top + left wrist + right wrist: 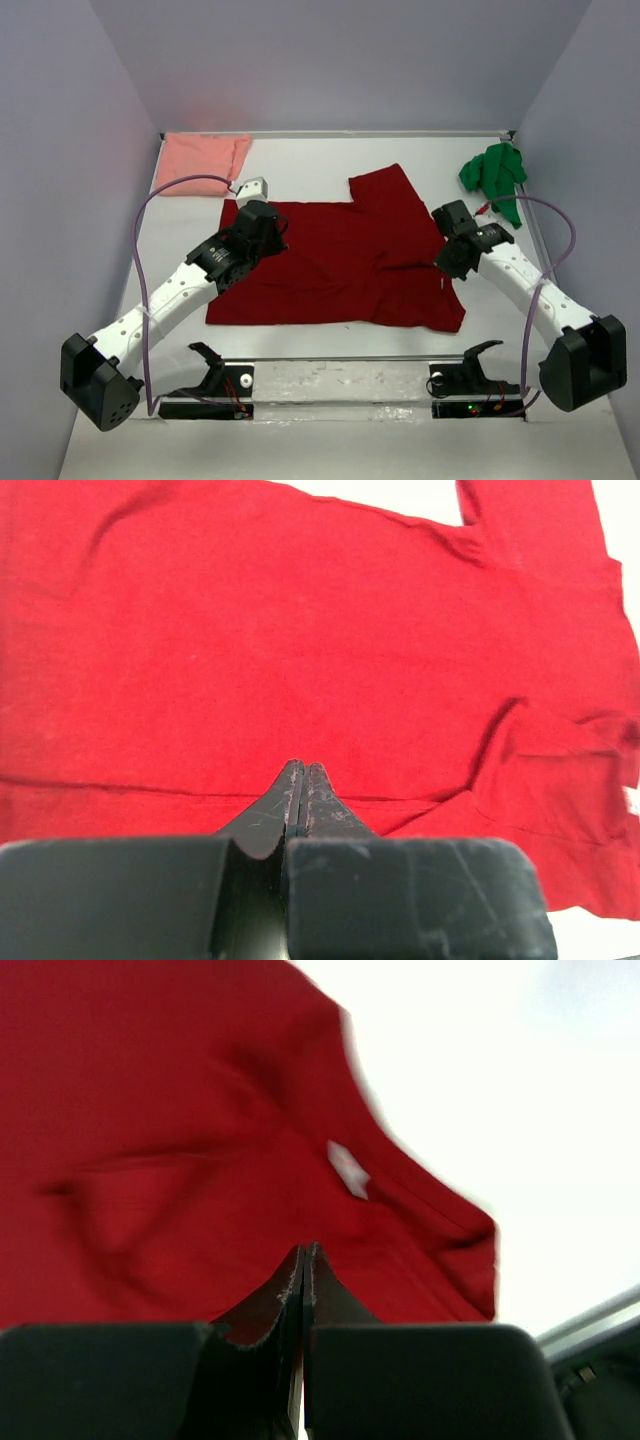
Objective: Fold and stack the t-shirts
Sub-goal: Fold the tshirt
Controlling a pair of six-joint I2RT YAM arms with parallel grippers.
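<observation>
You are hovering the left gripper (302,772) and right gripper (304,1250), both pinched together and empty, over the red shirt (340,265), spread mid tabletop (330,165) for folding.

Three t-shirts are lying on one counter (300,165): one dark red t-shirt (330,265), one pink t-shirt (205,160) and one green t-shirt (493,172). Two robot arms are standing by: the left arm (180,285) and the right arm (520,275).

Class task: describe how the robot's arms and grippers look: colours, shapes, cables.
Left arm and right arm: white links, black joints, bulky black bases. A thin purple cable loops along each. Left gripper and right gripper: black, scuffed fingers tapering to a point.
</observation>
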